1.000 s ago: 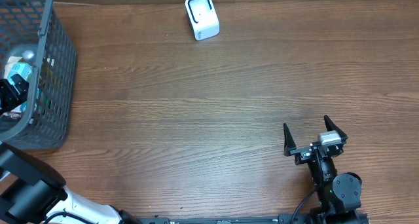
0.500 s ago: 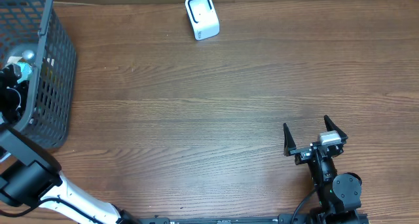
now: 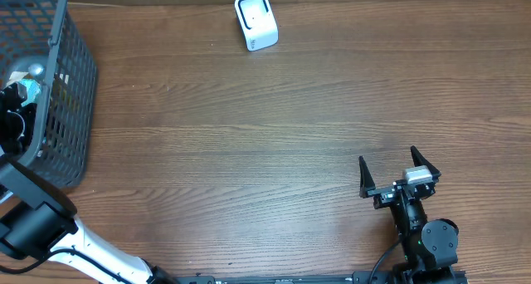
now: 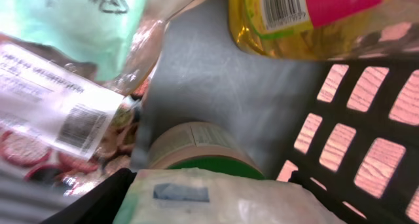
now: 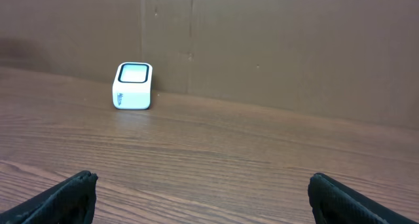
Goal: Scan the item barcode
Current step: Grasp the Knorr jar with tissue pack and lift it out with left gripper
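Observation:
My left gripper [image 3: 18,101] is down inside the grey mesh basket [image 3: 73,110] at the table's left edge. In the left wrist view a pale white-green packet [image 4: 226,192] with a dark blue patch fills the span between the two black fingers [image 4: 91,201], which press on both its sides. The white barcode scanner [image 3: 255,20] stands at the far edge of the table and also shows in the right wrist view as scanner [image 5: 133,86]. My right gripper [image 3: 398,174] rests near the front right, wide open and holding nothing.
Under the packet the basket holds a green-lidded round tin [image 4: 200,149], a yellow bottle with a pink label and barcode [image 4: 308,18], a clear pouch with a barcode label [image 4: 62,112] and a teal bag [image 4: 78,14]. The basket's black lattice wall [image 4: 366,152] is close on the right.
The left gripper has gone deeper into the basket and its fingers have narrowed onto the pale packet. The right arm has not moved.

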`<state>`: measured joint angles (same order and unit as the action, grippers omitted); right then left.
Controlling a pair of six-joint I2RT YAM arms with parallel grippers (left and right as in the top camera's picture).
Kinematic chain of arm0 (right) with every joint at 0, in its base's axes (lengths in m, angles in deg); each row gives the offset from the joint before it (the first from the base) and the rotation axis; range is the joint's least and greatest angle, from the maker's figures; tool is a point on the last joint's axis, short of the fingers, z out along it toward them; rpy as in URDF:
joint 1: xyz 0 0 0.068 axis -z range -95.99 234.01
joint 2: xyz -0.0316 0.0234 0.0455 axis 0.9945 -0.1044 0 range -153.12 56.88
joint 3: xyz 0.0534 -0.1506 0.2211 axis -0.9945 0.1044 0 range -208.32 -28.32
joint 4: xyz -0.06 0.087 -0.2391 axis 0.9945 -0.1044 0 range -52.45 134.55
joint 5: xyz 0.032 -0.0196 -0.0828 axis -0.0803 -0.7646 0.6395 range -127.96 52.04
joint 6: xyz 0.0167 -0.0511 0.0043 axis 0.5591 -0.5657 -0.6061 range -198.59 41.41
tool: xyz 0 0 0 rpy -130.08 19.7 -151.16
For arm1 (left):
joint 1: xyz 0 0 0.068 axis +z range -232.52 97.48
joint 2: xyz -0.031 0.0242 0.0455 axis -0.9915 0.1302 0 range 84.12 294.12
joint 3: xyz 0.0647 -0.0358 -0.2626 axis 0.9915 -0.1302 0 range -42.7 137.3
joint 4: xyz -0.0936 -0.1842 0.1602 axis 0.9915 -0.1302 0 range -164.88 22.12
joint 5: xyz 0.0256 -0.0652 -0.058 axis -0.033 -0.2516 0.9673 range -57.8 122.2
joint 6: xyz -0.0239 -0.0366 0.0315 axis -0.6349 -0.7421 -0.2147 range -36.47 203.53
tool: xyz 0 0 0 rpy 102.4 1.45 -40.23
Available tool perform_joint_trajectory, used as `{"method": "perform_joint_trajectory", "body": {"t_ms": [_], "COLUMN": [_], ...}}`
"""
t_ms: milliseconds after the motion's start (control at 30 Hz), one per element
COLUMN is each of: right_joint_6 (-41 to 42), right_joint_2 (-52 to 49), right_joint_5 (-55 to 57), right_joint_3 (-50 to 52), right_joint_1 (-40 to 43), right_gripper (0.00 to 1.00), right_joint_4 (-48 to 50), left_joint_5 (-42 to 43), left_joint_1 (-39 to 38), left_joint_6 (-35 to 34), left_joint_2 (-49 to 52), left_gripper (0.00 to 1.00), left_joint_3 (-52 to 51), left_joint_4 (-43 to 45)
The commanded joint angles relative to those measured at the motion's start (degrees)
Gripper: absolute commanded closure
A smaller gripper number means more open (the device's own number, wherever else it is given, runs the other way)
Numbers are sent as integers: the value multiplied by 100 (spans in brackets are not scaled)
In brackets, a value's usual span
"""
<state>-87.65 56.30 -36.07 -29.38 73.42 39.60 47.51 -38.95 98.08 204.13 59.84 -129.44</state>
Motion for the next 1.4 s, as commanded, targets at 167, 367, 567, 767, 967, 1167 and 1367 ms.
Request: {"method": "perform_joint_trajectory", "body": {"t_ms": [167,367,567,767,967,1167,1367], "right_joint_6": [-2,-4,-2,-2,-2,-4,-4], "right_joint_2": [42,42,39,39,42,42,42], "right_joint_5": [11,11,13,11,13,11,11], "right_joint_3": [61,61,61,61,61,61,61], "right_joint_1": [-26,-26,-26,-26,-26,-26,-26], "right_gripper": [0,0,0,0,0,0,0], "right_joint_4": [31,31,31,31,31,28,31], "left_joint_5": [-240,-173,-4,-144,-973,-1445,-1443], "left_joint_1": [-22,-46,-522,-1646,-3438,-5160,-6347], "left_joint_6": [-658,-1423,-1888,-1886,-1888,-2293,-3110], "left_joint_2": [-17,-24,-221,-603,-916,-664,-48], "left_gripper": [52,54,58,60,63,59,59], "left_joint_3": [2450,4760,5591,5600,5600,5552,5532], "left_joint_4": [-914,-1561,-1958,-2164,-2603,-3222,-3254]}}
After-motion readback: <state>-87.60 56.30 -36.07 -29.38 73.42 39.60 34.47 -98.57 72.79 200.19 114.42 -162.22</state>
